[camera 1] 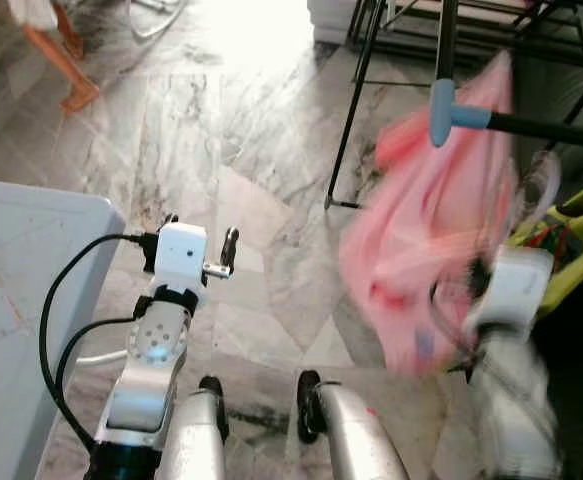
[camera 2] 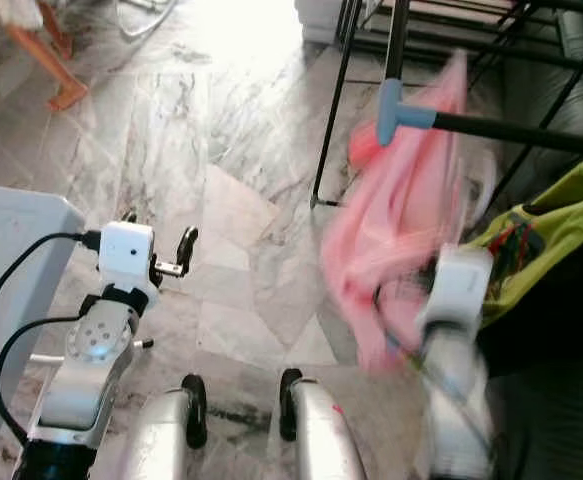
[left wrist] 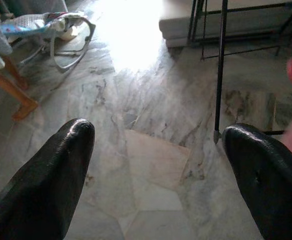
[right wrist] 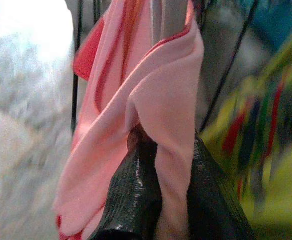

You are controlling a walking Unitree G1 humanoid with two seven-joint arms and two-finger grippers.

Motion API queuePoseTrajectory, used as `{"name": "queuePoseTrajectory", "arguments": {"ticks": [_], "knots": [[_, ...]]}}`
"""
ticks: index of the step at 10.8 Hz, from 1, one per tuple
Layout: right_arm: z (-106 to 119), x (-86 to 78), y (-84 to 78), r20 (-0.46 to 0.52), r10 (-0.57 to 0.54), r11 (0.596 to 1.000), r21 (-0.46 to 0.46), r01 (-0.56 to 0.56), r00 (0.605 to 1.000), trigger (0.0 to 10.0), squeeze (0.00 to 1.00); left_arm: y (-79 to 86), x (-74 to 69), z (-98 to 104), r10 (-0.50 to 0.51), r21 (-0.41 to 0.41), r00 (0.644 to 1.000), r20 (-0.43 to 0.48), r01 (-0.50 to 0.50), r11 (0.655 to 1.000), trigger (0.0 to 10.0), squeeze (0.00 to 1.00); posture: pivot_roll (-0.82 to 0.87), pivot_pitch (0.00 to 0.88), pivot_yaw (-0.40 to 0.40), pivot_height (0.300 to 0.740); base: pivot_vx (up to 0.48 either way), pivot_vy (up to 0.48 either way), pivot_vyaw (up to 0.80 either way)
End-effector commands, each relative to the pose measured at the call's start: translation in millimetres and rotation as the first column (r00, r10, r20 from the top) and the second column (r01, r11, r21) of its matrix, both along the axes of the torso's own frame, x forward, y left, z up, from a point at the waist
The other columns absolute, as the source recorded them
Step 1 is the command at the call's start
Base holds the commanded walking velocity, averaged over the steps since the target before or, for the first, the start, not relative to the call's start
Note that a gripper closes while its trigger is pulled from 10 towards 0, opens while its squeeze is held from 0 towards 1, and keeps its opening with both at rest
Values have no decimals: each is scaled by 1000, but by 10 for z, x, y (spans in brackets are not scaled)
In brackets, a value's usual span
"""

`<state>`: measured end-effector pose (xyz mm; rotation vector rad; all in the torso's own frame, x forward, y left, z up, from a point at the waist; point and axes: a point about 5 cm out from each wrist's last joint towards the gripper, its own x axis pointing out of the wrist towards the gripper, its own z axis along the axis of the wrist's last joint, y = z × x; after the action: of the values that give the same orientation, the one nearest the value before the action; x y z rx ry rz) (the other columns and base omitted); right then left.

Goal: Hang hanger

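A pink garment (camera 1: 441, 230) hangs blurred in front of me at the right, just under the drying rack's black bar (camera 1: 551, 128) with its blue end cap (camera 1: 443, 112). In the right wrist view my right gripper (right wrist: 170, 145) is shut on a fold of this pink cloth (right wrist: 151, 90). A grey strip (right wrist: 172, 15) rises out of the cloth at the top; I cannot tell whether it is the hanger. The right wrist (camera 1: 511, 285) is smeared by motion. My left gripper (left wrist: 158, 135) is open over the marble floor at the left, holding nothing.
A yellow-green garment (camera 1: 576, 225) hangs on the rack at the far right. The rack's black leg (camera 1: 351, 110) slants down to the floor ahead. A white surface (camera 1: 21, 280) stands at my left. A person's leg (camera 1: 61, 60) and a baby bouncer (left wrist: 60, 30) are farther back on the left.
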<state>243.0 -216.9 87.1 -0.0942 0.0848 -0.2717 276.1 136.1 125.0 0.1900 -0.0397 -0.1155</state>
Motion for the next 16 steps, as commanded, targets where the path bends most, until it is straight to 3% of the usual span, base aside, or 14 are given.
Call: {"name": "queuePoseTrajectory", "arguments": {"ticks": [1, 3, 5, 7, 10, 13, 16], "knots": [[-74, -41, 22, -47, -18, 999, 31, 20, 999, 10000, 0, -25, -45, -38, -4, -7, 1000, -6, 4, 1000, 10000, 0, 2, 299, -38, 740, 0, 0, 0], [-182, -28, 78, -102, -26, 993, 110, 37, 994, 10000, 0, -59, -77, -63, -3, -11, 1000, -13, 3, 1000, 10000, 0, 12, 288, -43, 740, 0, 0, 0], [-127, 74, 111, -95, -40, 981, 186, 58, 995, 10000, 0, -71, -97, -77, -10, -13, 1000, -24, 10, 1000, 10000, 0, 10, 305, -38, 740, 0, 0, 0], [-30, 157, 155, -47, -13, 985, 174, 21, 999, 10000, 0, -47, -99, -81, -24, 3, 999, -28, 24, 1000, 10000, 0, 19, 292, -21, 740, 0, 0, 0], [26, 275, 146, -23, 17, 987, 159, -13, 1000, 10000, 0, -19, -57, -126, -1, 3, 1000, -25, 1, 1000, 10000, 0, 6, 240, -45, 740, -428, 0, 0], [87, 382, 71, -9, 16, 989, 150, -15, 1000, 10000, 0, -81, -79, -179, -4, -13, 999, -39, 4, 1000, 10000, 0, -3, 249, -56, 740, -426, 0, 0], [62, 419, 166, -7, 29, 987, 160, -27, 1000, 10000, 0, -7, -75, -164, -12, 10, 999, -42, 12, 1000, 10000, 0, 23, 277, -46, 740, -418, 0, 0]]}}
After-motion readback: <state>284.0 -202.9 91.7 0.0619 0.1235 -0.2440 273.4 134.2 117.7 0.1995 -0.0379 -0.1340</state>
